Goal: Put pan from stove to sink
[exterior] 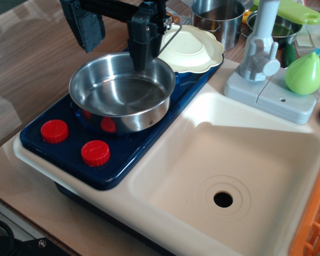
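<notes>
The shiny steel pan (120,98) sits on the dark blue stove (69,146), over its burner behind two red knobs (54,130). Its thin wire handle (172,36) sticks out at the back over a cream plate. My gripper (117,57) hangs over the pan's far rim with its jaws wide apart. The right finger (140,53) reaches down just at the far rim; the left finger (89,29) hangs above the pan's back left edge. Nothing is held between them. The cream sink (240,154) with its black drain hole (223,199) lies to the right, with nothing in it.
A scalloped cream plate (194,50) lies on the stove's back burner. The grey faucet (261,45) stands behind the sink, a green pear (304,72) beside it. Steel pots (218,18) stand at the back. An orange basket (314,224) borders the sink's right side.
</notes>
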`<state>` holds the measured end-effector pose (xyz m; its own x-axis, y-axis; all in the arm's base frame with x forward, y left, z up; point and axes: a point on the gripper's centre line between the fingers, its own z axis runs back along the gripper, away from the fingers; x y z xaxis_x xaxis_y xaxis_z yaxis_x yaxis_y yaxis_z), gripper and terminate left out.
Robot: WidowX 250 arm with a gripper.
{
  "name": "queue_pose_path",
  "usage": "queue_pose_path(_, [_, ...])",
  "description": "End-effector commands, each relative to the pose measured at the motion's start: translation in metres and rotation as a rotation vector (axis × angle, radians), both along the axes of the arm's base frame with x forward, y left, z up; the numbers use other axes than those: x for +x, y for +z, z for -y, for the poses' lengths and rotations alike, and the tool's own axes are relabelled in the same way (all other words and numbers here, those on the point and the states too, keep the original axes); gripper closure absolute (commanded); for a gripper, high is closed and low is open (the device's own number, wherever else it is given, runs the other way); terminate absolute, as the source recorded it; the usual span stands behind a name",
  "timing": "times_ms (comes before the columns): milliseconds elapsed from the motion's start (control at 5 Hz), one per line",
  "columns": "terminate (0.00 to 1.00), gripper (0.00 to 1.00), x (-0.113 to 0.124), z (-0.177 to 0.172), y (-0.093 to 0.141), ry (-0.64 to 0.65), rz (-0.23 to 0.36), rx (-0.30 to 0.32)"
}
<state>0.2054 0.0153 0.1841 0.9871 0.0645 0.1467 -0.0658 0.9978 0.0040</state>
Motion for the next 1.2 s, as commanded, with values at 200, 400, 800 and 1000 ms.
queue_pose_path(200, [0.00,0.00,0.003,0.012,-0.001,0.085,0.011,-0.010])
queue_pose_path(400, [0.00,0.00,0.004,0.021,-0.003,0.122,0.018,-0.027])
queue_pose_path(800, [0.00,0.00,0.012,0.032,-0.013,0.170,0.014,-0.071])
queue_pose_path(1000, [0.00,0.00,0.011,0.036,-0.023,0.174,0.033,-0.077])
